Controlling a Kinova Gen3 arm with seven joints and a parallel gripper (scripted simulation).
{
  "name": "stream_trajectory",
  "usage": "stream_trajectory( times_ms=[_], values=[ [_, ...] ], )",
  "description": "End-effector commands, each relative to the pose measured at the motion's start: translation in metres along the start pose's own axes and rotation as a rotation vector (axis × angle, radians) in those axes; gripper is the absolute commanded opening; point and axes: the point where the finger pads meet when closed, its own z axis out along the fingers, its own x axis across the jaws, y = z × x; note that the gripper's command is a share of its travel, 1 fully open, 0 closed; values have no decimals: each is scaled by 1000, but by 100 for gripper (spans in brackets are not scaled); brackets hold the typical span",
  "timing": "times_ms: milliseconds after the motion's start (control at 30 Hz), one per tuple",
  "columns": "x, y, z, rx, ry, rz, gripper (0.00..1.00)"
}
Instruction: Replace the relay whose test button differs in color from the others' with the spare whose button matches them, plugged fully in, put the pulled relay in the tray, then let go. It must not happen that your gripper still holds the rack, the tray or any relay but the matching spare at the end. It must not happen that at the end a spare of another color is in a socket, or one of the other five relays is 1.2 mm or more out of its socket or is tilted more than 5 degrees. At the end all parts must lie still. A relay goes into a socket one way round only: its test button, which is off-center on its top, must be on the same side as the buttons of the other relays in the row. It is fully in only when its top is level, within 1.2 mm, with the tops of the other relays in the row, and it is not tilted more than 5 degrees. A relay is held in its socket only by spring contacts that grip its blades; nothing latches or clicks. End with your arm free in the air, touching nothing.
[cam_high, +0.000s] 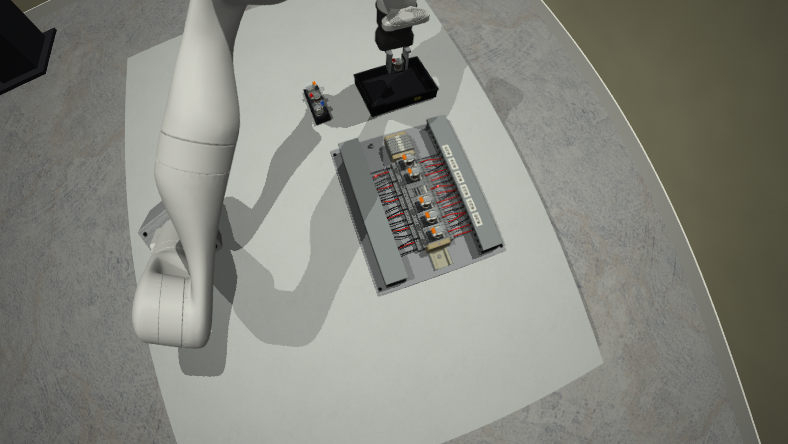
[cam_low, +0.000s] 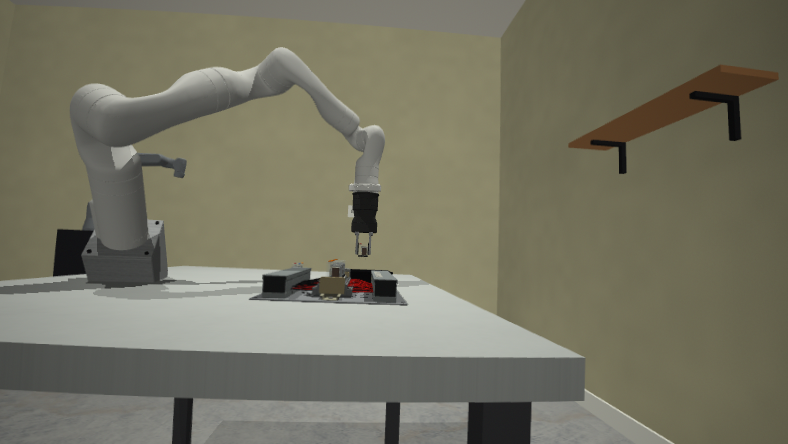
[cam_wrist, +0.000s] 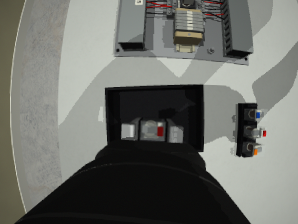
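Note:
My gripper (cam_high: 397, 66) is shut on a clear relay with a red test button (cam_wrist: 152, 131) and holds it above the black tray (cam_high: 395, 87). In the side view the gripper (cam_low: 363, 250) hangs well above the table. The relay row (cam_high: 420, 195) on the grey panel shows several relays with orange buttons, with a gap (cam_high: 416, 185) after the second relay from the far end. A small black holder (cam_high: 317, 102) left of the tray carries three spares, with orange (cam_high: 313, 83), red and blue buttons. The tray (cam_wrist: 154, 117) looks empty under the held relay.
The panel (cam_high: 419, 204) has two raised grey ducts along its sides and red wiring around the row. The arm's base (cam_high: 170, 286) stands at the left of the mat. The table edge curves past on the right.

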Motion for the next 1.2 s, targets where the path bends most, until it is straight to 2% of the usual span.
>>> stream_trajectory(
  times_ms=[0, 367, 867, 967, 1167],
  values=[
    [0, 0, -2, -2, -2, 0, 0],
    [0, -1, -4, -3, -2, 0, 0],
    [0, -2, 27, -3, -2, 0, 0],
    [-1, -1, 27, -6, -5, 0, 0],
    [0, -2, 45, -5, -4, 0, 0]
  ],
)
